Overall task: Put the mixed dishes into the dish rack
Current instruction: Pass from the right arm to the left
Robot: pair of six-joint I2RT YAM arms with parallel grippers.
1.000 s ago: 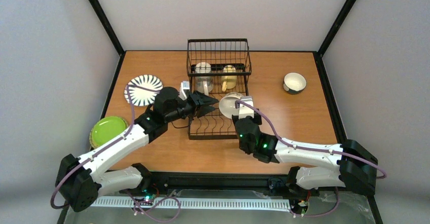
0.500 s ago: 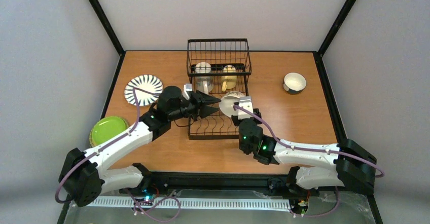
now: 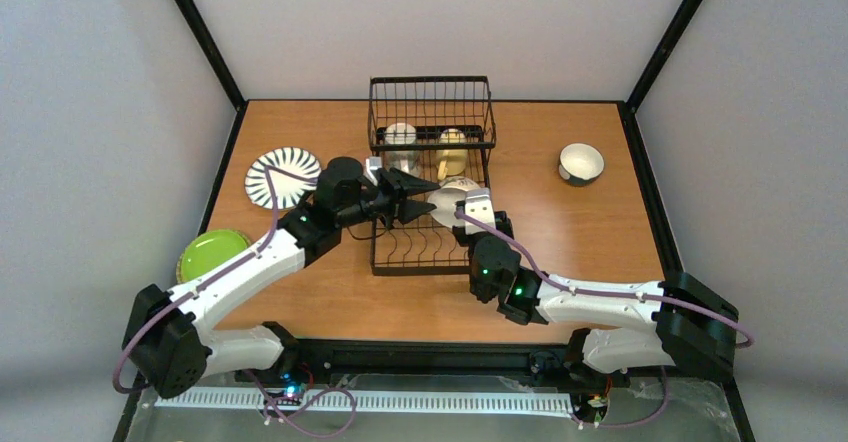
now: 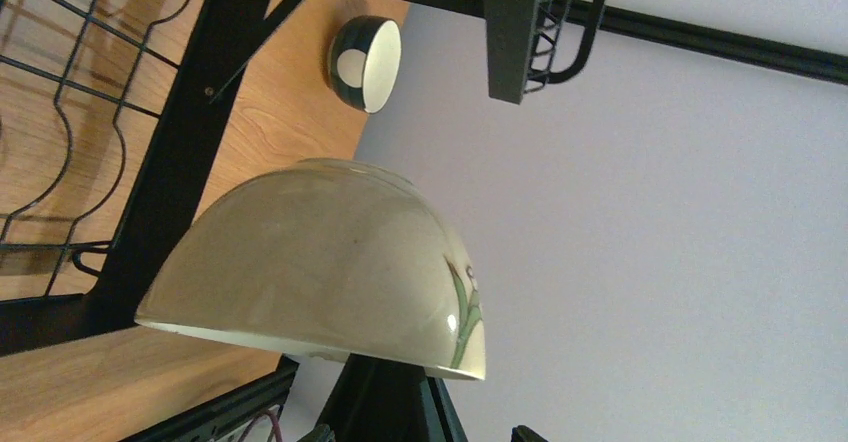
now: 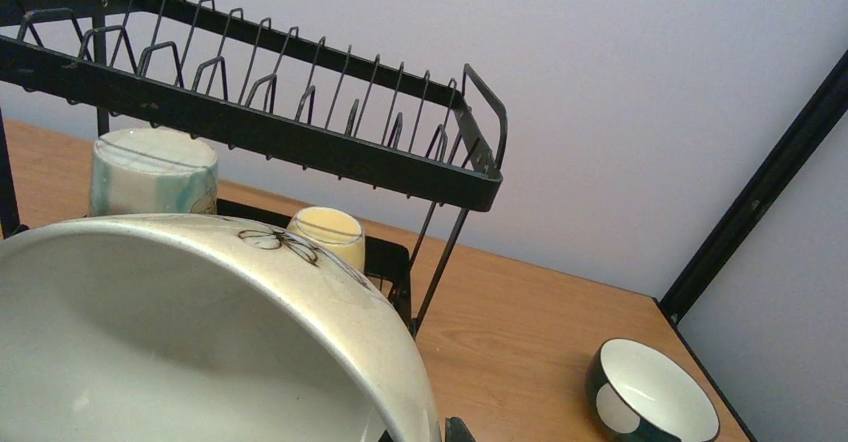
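Note:
The black wire dish rack (image 3: pixel 430 167) stands mid-table. A cream mug (image 3: pixel 400 138) and a yellow mug (image 3: pixel 452 143) sit in it under its taller basket section. My right gripper (image 3: pixel 470 209) is shut on the rim of a cream bowl (image 3: pixel 446 202), which is tilted on edge over the plate slots. In the right wrist view this bowl (image 5: pixel 200 332) fills the lower left. My left gripper (image 3: pixel 424 198) is open just left of the bowl. Its wrist view shows the bowl's underside (image 4: pixel 320 262) close up.
A black-and-white striped plate (image 3: pixel 282 177) lies left of the rack. A lime-green plate (image 3: pixel 212 256) is near the left edge. A teal-and-white bowl (image 3: pixel 581 163) sits at the right rear and also shows as the dark bowl (image 5: pixel 650 394) in the right wrist view.
The left arm has swung right and farther back, bringing its open fingers up to the bowl. The right gripper has carried the bowl slightly left and back, tilting it more on edge.

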